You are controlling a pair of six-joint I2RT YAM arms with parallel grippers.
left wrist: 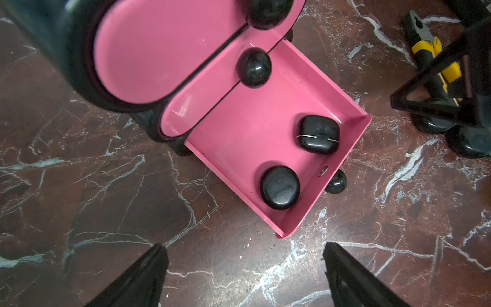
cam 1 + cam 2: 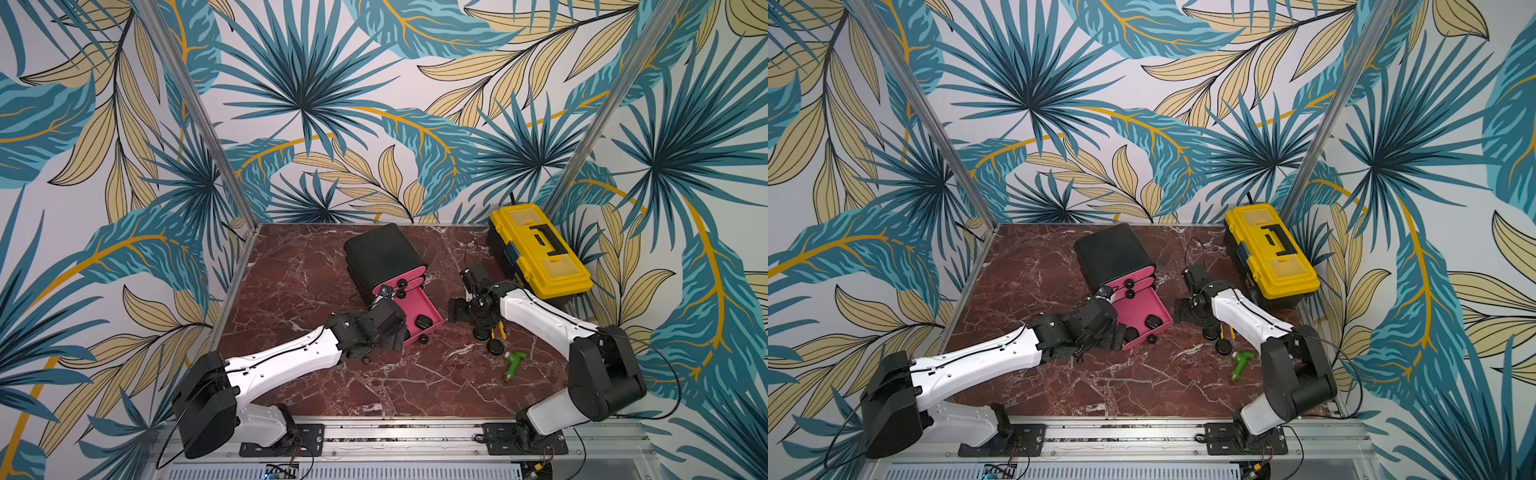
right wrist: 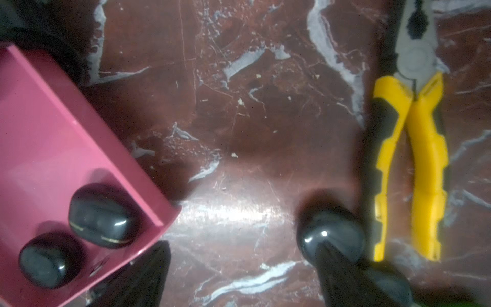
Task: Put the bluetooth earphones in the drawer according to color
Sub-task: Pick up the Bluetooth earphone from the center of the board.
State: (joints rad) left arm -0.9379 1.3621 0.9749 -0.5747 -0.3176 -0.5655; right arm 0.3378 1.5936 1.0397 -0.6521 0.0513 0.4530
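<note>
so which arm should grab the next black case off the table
Right. The right claw, open, hangs beside a loose black case by the pliers; the left claw is across the open drawer from it.

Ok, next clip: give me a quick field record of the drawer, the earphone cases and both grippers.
cabinet: bottom drawer pulled out, upper two shut
in drawer: two black cases
loose cases: at least two black, beside pliers
left gripper: open, empty, by drawer front
right gripper: open, empty, over table by loose cases
clutter: green tool, toolbox
</note>
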